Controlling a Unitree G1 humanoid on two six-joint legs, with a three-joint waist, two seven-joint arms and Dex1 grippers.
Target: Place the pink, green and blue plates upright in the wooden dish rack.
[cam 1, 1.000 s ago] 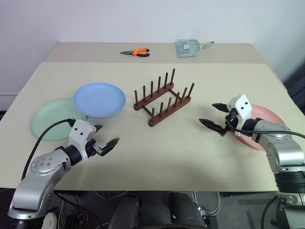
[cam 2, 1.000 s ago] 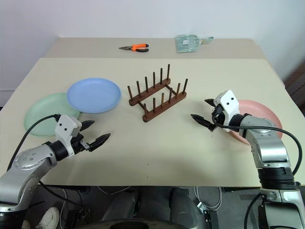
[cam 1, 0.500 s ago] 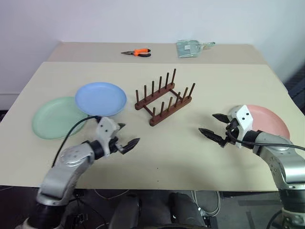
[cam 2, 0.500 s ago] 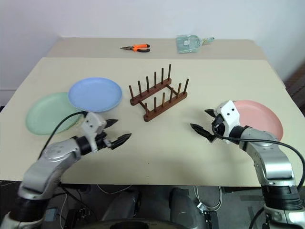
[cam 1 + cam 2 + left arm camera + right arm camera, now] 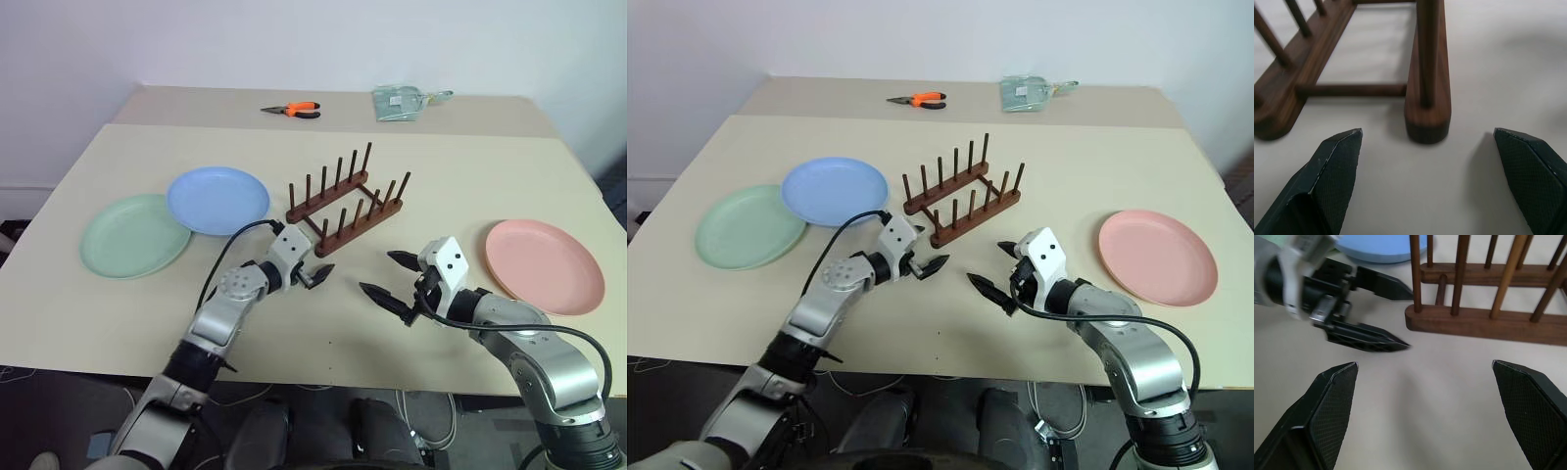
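Observation:
The wooden dish rack (image 5: 345,201) stands empty in the middle of the table. At the left the green plate (image 5: 134,235) lies flat, and the blue plate (image 5: 217,200) overlaps its far right rim. Far right, the pink plate (image 5: 544,265) also lies flat. My left gripper (image 5: 315,269) hovers open just before the rack's near end (image 5: 1427,112), its fingers (image 5: 1332,166) wide apart and holding nothing. To its right my right gripper (image 5: 384,276) is open and empty, pointing at the left gripper (image 5: 1361,308) and the rack (image 5: 1488,323), well left of the pink plate.
Orange-handled pliers (image 5: 290,110) and a pale green packet (image 5: 402,101) lie on the far table behind. Bare tabletop (image 5: 441,186) stretches between the rack and the pink plate, and along the near edge.
My left gripper swung right and forward from beside the green plate to the rack's near end. My right gripper drew left, away from the pink plate. Both stayed open.

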